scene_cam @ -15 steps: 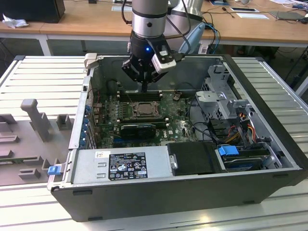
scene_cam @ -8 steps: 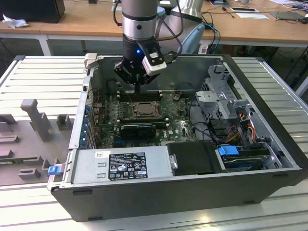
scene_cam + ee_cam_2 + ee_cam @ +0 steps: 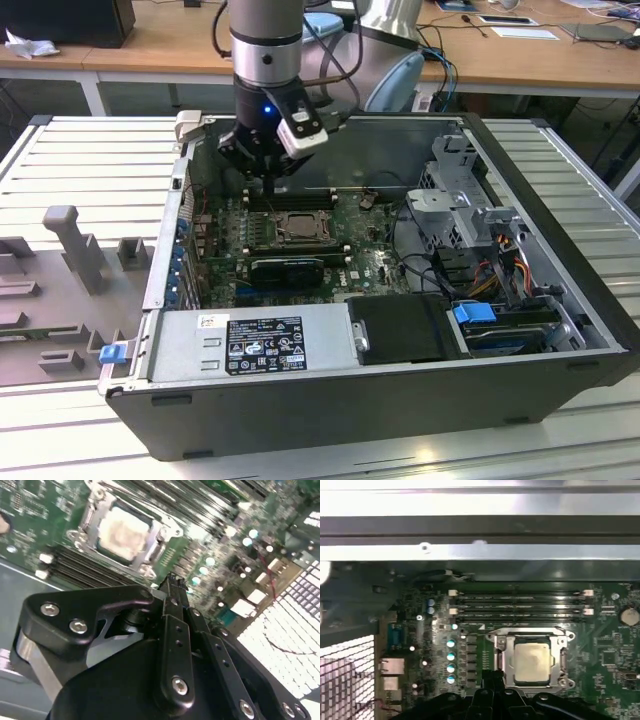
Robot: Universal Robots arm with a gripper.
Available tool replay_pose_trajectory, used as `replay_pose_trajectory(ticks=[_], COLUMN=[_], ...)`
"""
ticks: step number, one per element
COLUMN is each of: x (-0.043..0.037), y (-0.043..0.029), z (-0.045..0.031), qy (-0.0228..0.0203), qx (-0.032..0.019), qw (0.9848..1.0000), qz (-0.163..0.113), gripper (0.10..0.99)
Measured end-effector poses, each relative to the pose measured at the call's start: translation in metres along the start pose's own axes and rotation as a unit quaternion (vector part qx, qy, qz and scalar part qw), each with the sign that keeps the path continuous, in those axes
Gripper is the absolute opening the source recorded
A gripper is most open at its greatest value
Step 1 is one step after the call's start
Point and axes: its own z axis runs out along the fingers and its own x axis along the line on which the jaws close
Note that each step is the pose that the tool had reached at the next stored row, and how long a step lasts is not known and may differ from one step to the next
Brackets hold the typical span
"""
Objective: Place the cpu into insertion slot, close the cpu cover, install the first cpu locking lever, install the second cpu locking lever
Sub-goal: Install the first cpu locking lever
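just off the rim of the insertion slot (image 3: 568, 637), i judge the risk is my gripper (image 3: 172, 586) coming down on the green board or the memory slots (image 3: 520, 605) and scraping parts, because the tip hangs so close. the cpu (image 3: 532, 662) lies in the slot, framed by the cpu cover (image 3: 501, 655). fingers look pressed together, holding nothing.

No print can be read. A black label (image 3: 265, 344) with white lettering, too small to make out, sits on the power supply (image 3: 322, 328) — a small white sticker (image 3: 213, 321) just beside it is likewise illegible.
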Motion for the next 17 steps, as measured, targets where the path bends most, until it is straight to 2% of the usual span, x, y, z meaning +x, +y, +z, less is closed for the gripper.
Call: replay_pose_trajectory(ticks=[4,6,8,13,17], x=[0.0123,0.0155,0.0176,0.0202,0.0227], y=[-0.0001,0.0006,0.0031,0.0085,0.0165], z=[0.0026,0.0052,0.0092,0.0104,0.0113], qy=[0.0000,0.0000,0.0001,0.0001,0.0002], qx=[-0.0003,-0.0003,-0.0015,-0.0036,-0.0046], qw=[1.0000,1.0000,1.0000,1.0000,0.9999], qz=[-0.002,-0.004,-0.006,-0.008,-0.009], gripper=[0.106,0.106,0.106,0.106,0.106])
